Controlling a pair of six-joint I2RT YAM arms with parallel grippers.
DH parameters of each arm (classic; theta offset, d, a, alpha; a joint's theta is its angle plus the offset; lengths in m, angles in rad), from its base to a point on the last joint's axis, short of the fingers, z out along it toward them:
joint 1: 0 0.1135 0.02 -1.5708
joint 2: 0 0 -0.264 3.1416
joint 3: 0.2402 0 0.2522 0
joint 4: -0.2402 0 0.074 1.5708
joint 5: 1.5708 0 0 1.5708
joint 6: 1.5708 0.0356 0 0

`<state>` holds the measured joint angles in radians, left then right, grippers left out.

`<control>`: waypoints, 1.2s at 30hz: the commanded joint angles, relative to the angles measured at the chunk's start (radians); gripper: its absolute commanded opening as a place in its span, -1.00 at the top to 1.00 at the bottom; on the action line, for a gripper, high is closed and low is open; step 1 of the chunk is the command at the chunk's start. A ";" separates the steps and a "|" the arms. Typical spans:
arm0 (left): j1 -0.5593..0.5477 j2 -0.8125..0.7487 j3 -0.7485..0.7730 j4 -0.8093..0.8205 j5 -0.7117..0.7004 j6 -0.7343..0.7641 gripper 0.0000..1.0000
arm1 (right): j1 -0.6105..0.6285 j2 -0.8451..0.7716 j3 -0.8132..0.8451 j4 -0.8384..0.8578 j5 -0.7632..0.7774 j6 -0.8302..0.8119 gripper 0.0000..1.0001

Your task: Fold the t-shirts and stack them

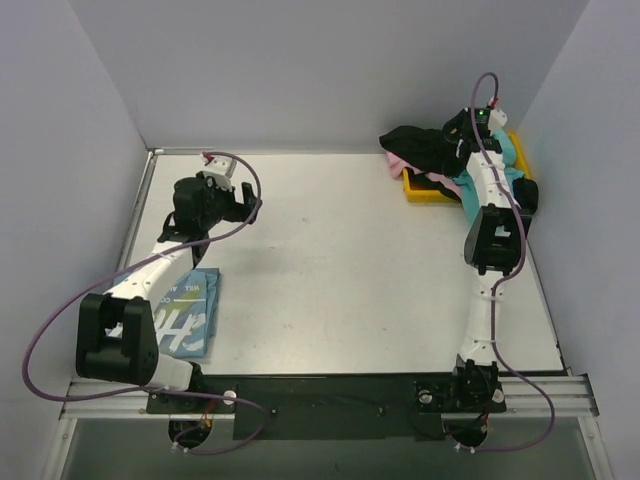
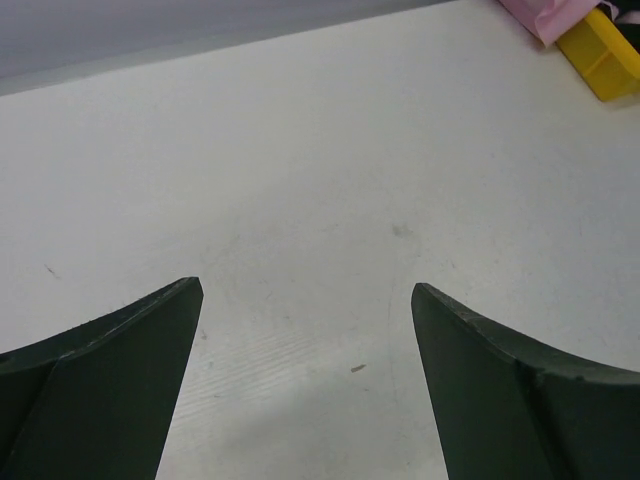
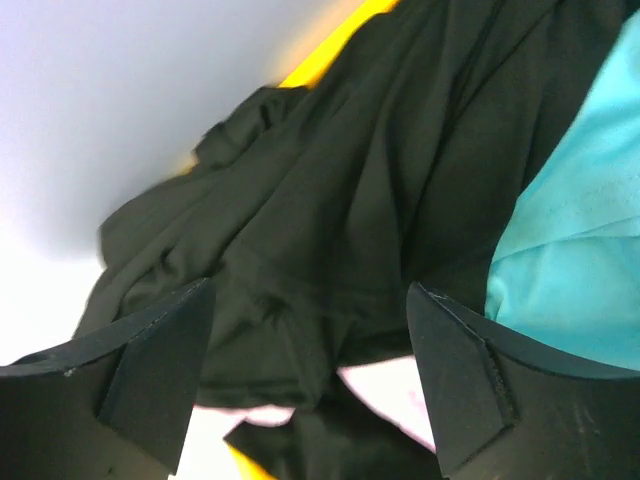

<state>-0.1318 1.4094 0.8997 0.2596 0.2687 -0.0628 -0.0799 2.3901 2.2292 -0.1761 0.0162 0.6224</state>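
A folded light blue t-shirt (image 1: 190, 310) with white lettering lies flat at the near left of the table, partly under my left arm. A crumpled black t-shirt (image 1: 422, 148), a pink one (image 1: 400, 166) and a teal one (image 1: 518, 160) are heaped on a yellow tray (image 1: 424, 190) at the far right. My right gripper (image 1: 462, 130) hangs open just above the heap; its view shows black cloth (image 3: 330, 190), teal (image 3: 570, 260) and pink (image 3: 390, 385) between the jaws. My left gripper (image 1: 250, 205) is open and empty over bare table (image 2: 300, 220).
White walls close in the table on the left, back and right. The yellow tray's corner (image 2: 605, 55) and a pink cloth edge (image 2: 545, 15) show far off in the left wrist view. The metal rail (image 1: 330, 385) with the arm bases runs along the near edge.
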 commanded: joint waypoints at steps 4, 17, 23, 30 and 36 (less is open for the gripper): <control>-0.035 0.052 0.111 -0.017 0.020 -0.095 -0.94 | -0.033 0.096 0.130 0.079 0.145 0.152 -0.20; -0.042 0.109 0.153 0.148 0.036 -0.042 -0.94 | -0.058 0.091 0.092 0.107 -0.007 0.154 1.00; -0.042 0.069 0.136 0.204 0.047 -0.055 -0.94 | -0.043 -0.107 0.054 0.162 -0.104 0.044 1.00; -0.043 -0.021 0.047 0.271 0.066 -0.083 -0.94 | 0.098 -0.477 -0.175 0.312 -0.159 -0.171 1.00; -0.043 -0.124 -0.036 0.300 0.050 -0.088 -0.94 | 0.277 -0.747 -0.215 0.371 -0.286 -0.314 1.00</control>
<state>-0.1696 1.3689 0.9012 0.4728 0.3176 -0.1387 0.0994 1.8027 2.0197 0.0460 -0.1207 0.4435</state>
